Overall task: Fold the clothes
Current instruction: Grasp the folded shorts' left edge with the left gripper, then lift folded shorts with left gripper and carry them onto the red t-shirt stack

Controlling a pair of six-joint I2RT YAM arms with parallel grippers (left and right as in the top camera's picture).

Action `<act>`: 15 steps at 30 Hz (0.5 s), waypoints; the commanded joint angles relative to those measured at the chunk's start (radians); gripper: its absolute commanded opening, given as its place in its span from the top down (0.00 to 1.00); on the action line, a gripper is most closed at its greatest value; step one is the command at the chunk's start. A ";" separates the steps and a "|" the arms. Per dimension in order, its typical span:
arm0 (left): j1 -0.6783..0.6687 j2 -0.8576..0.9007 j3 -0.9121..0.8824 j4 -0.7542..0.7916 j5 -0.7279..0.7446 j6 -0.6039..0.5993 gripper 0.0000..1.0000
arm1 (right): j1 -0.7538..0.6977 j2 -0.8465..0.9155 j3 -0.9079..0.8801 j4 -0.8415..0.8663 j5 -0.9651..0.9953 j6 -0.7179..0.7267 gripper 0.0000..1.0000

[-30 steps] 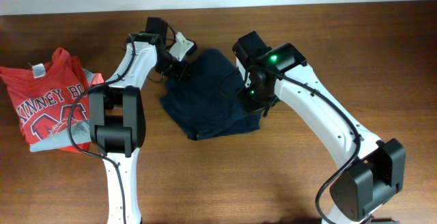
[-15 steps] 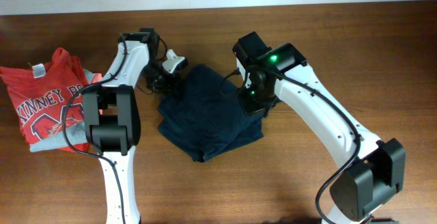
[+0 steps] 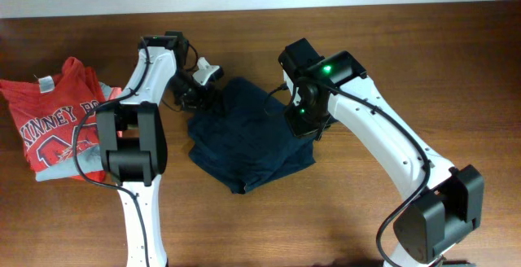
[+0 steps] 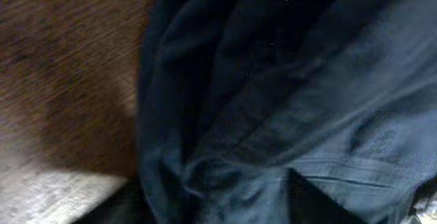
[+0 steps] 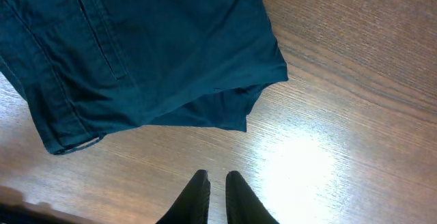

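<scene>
Navy shorts [image 3: 244,137] lie rumpled mid-counter [image 3: 342,210], between the arms. Left tool [image 3: 198,92] is at their upper-left edge, fingers apart over bunched cloth, looks released. Right tool [image 5: 217,176] is clenched and empty over bare wood. Best to grab a hem and pull flat before folding. Left wrist view is blurred; pockets unclear.

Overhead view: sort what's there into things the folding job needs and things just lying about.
Job in hand:
- shorts
- left end effector, at the shorts' edge
- right end effector, beside the shorts

Lying about:
- red t-shirt
- grey garment under the t-shirt
</scene>
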 commanded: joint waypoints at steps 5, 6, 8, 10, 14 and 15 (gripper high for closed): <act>-0.039 0.066 -0.016 -0.015 -0.063 0.021 0.99 | -0.008 0.000 0.008 -0.014 0.017 0.012 0.85; -0.036 0.063 -0.010 -0.026 -0.072 0.021 1.00 | -0.009 0.000 0.008 -0.014 0.017 0.012 0.85; -0.027 0.049 0.010 -0.046 -0.087 0.019 0.99 | -0.016 -0.002 0.008 -0.014 0.021 0.012 0.85; -0.012 0.005 0.045 -0.069 -0.094 0.014 1.00 | -0.037 -0.009 0.008 -0.015 0.030 0.012 0.85; 0.004 -0.105 0.092 -0.096 -0.220 -0.039 0.99 | -0.090 -0.036 0.008 -0.014 0.032 0.011 0.85; 0.006 -0.140 0.099 -0.104 -0.265 -0.052 1.00 | -0.104 -0.043 0.008 -0.014 0.034 0.010 0.85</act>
